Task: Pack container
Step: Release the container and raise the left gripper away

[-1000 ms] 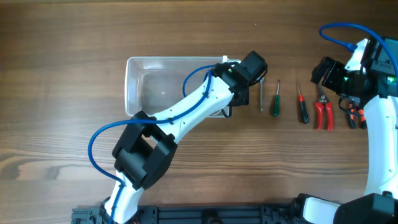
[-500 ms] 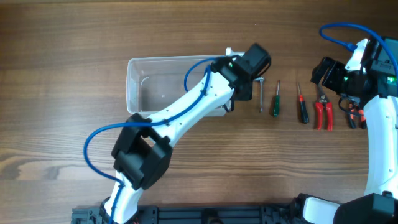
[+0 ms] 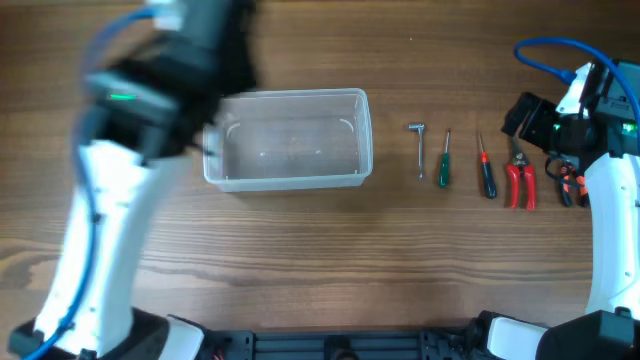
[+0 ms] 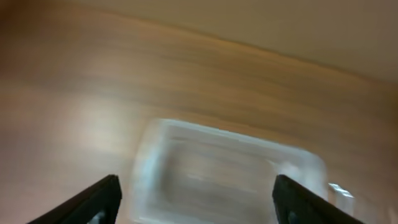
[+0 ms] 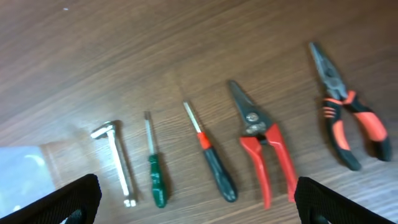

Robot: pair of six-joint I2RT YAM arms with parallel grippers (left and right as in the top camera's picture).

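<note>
L-key (image 3: 420, 152), then green screwdriver (image 3: 442, 165), lie right of container (image 3: 290, 183)

Clear container (image 3: 290, 150); green screwdriver (image 3: 441, 172); red cutters (image 3: 518, 185); pliers (image 5: 336, 101) seemingly orange-black.

Overhead: fixed above the table (image 3: 300, 250), facing straight down, far enough off to take in the container (image 3: 288, 138) and the whole row of hand tools (image 3: 489, 183) at once. Left wrist: much nearer, blurred, angled down between the left gripper's fingertips (image 4: 96, 200) onto that same container, shared with the overhead. Right wrist: close and tilted down between the right gripper's fingertips (image 5: 71, 199) across the same row of hand tools, with a corner of the container at lower left, both shared with the overhead.
</note>
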